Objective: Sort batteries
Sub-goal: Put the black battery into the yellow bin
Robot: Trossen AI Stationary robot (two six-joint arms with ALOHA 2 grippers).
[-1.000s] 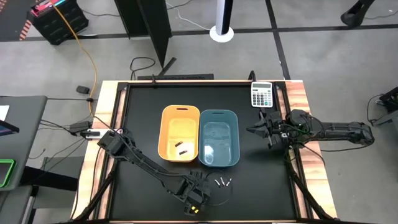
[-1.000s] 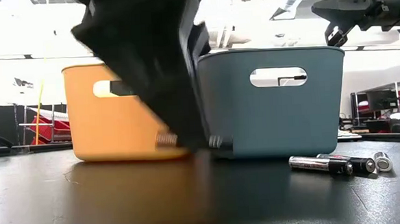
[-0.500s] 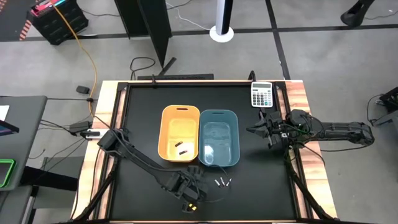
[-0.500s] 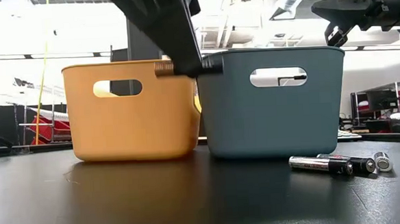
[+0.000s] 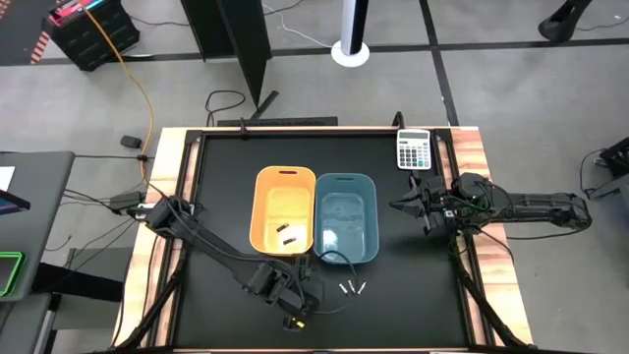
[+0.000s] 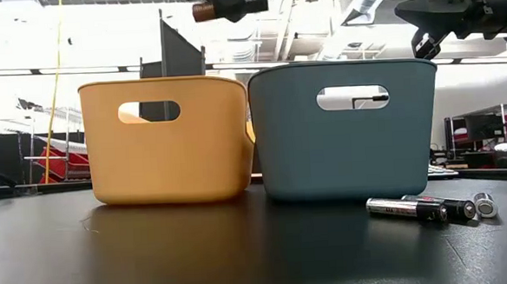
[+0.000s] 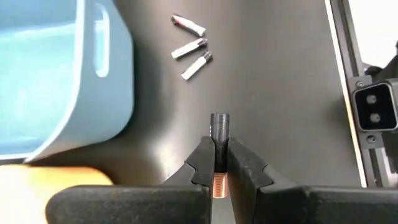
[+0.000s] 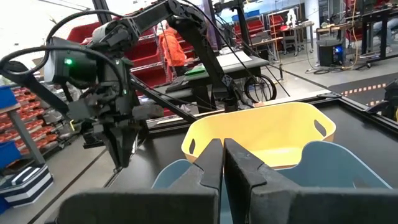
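A: Low view, detail: what has changed over the last second?

B: The left gripper (image 6: pixel 229 4), earlier low in front of the two bins, has been raised above their rims. A battery (image 6: pixel 229 6) is carried crosswise, its coppery end toward the yellow bin's side.

A: How are the fingers set?

B: In the left wrist view the left gripper's fingers (image 7: pixel 239 165) are clamped on the dark battery (image 7: pixel 219 127), which projects beyond the tips. The right gripper (image 5: pixel 413 206) is held idle beside the blue bin (image 5: pixel 346 218), near the calculator (image 5: pixel 414 149); its fingers are seen pressed together.

A: Where are the other batteries?

B: Two dark ones (image 5: pixel 288 234) are seen in the yellow bin (image 5: pixel 285 211). Three loose batteries (image 5: pixel 352 288) lie on the desk (image 5: pixel 226 187) in front of the blue bin.

A: What follows for the task?

B: The pick is judged complete; a carry and release over the yellow bin is judged next, with three left to sort.
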